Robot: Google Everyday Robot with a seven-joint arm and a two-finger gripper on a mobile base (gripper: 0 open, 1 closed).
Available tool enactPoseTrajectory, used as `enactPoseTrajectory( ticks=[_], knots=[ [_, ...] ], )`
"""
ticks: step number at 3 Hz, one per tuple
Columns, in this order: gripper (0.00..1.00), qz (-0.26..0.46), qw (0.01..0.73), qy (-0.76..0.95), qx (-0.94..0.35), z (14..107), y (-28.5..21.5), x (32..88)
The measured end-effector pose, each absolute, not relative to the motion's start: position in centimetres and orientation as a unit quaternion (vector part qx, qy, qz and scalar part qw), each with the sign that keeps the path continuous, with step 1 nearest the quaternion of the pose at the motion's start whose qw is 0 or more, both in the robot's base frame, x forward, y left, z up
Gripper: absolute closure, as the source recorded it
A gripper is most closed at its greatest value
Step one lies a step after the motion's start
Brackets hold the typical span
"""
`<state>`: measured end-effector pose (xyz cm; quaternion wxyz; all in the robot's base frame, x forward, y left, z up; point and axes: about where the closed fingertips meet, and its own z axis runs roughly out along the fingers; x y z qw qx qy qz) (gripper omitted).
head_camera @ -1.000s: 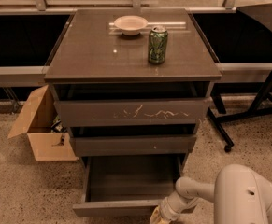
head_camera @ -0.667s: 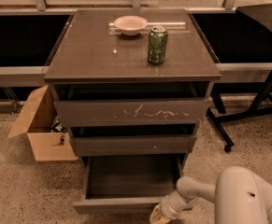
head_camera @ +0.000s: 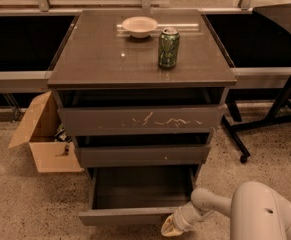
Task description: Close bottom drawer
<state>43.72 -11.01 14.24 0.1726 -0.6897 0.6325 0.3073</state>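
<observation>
The bottom drawer [head_camera: 130, 216] of the dark-grey cabinet is pulled well out, and its empty inside shows. Its plain front faces me near the lower edge of the camera view. My gripper [head_camera: 171, 227] sits low at the right end of that drawer front, right beside or against it. My white arm [head_camera: 265, 214] reaches in from the lower right.
The top drawer [head_camera: 140, 120] with white scratches and the middle drawer [head_camera: 142, 155] are slightly open. A green can [head_camera: 168, 48] and a white bowl [head_camera: 139, 26] stand on the cabinet top. An open cardboard box [head_camera: 45, 136] is at the left, a black wheeled stand [head_camera: 270, 119] at the right.
</observation>
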Motion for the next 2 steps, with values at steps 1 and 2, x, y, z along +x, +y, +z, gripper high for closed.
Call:
enactPoseTrajectory(
  ticks=[1, 2],
  knots=[
    [0.13, 0.304, 0.178, 0.632, -0.69, 14.3, -11.1, 44.2],
    [0.0, 0.304, 0.191, 0.62, -0.698, 15.4, -10.9, 44.6]
  ],
)
